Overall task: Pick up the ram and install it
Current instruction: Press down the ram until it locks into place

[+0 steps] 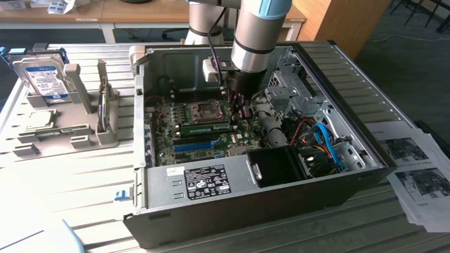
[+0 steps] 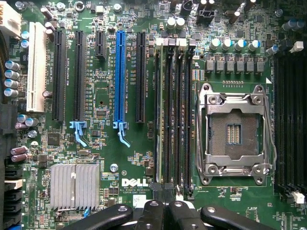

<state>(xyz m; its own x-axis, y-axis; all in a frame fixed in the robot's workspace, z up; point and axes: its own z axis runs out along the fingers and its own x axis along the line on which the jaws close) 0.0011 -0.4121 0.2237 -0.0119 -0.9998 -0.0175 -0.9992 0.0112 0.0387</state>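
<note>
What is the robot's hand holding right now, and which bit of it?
Nothing that I can see: the end effector is shut with nothing showing between its tips. The long thin green ram stick sits on the motherboard nearby.

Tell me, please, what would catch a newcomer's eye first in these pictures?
Probably the open computer case, with the robot arm reaching down into it above the motherboard. There the bright blue slot stands out among the black ones, beside the bare metal processor socket. Outside the case, toward the exterior view's left, a hard drive with a blue-white label stands upright in a grey holder.
</note>
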